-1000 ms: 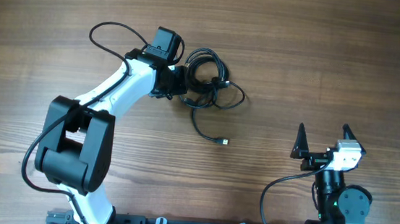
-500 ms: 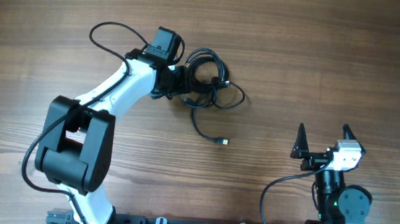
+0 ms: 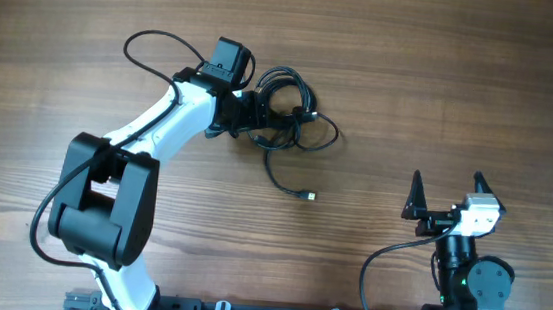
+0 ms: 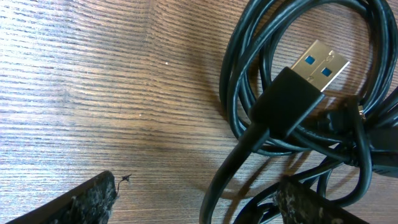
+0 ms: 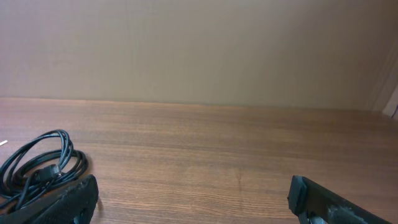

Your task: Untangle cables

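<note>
Several cables (image 3: pixel 290 111) lie bunched at twelve o'clock on the bench (image 3: pixel 463 91). The left tool (image 3: pixel 260 116) straddles them, released; the right tool (image 3: pixel 446 190), at four o'clock, gapes empty.

The cables (image 3: pixel 300 115) are seen in black, one plug (image 4: pixel 323 62) being finished in silver with a blue insert, while the table (image 3: pixel 463 91) is marked by brown, streaked wood grain, the left arm (image 3: pixel 164 120) is covered in white with black joints, and a plain beige wall (image 5: pixel 199 50) is shown behind.
</note>
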{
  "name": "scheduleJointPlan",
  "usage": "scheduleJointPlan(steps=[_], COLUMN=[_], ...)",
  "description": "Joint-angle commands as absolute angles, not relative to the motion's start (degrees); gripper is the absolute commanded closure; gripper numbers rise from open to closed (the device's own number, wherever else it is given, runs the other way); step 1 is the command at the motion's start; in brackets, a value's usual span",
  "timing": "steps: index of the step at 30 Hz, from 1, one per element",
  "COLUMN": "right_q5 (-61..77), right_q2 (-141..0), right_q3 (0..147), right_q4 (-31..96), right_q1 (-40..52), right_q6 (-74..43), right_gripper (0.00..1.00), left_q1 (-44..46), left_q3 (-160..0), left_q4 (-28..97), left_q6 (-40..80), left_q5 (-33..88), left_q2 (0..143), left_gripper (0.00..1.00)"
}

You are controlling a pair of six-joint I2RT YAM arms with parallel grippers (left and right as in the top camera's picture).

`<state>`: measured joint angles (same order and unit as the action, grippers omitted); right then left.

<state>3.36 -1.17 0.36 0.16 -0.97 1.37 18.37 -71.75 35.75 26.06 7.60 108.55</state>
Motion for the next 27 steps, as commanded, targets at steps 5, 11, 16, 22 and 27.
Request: scheduleJointPlan(steps=[5, 11, 16, 22, 27], right_q5=[2.94, 2.94, 2.94, 2.94, 2.94], right_q2=[-1.02, -1.02, -1.02, -1.02, -1.02], right_q3=[0.32, 0.32, 0.32, 0.32, 0.32], right_q4=[0.01, 0.01, 0.01, 0.01, 0.01], right_q1=[-1.19, -1.19, -1.19, -1.19, -1.19], right_q6=[1.48, 1.45, 1.48, 1.45, 1.45], right_gripper=[0.0, 0.0, 0.0, 0.0, 0.0], left_q1=[18.26, 18.26, 18.26, 18.26, 18.26], left_q3=[-72.23, -72.23, -72.23, -72.23, -72.23], left_q4=[35.53, 35.53, 35.55, 35.53, 35.55], left_q6=[25.98, 25.96, 25.98, 25.98, 25.98], left_q5=[8.29, 8.29, 8.29, 8.29, 8.29], left_q2=[109.32, 109.32, 109.32, 109.32, 109.32], left_gripper=[0.1, 0.07, 0.05, 0.0, 0.0])
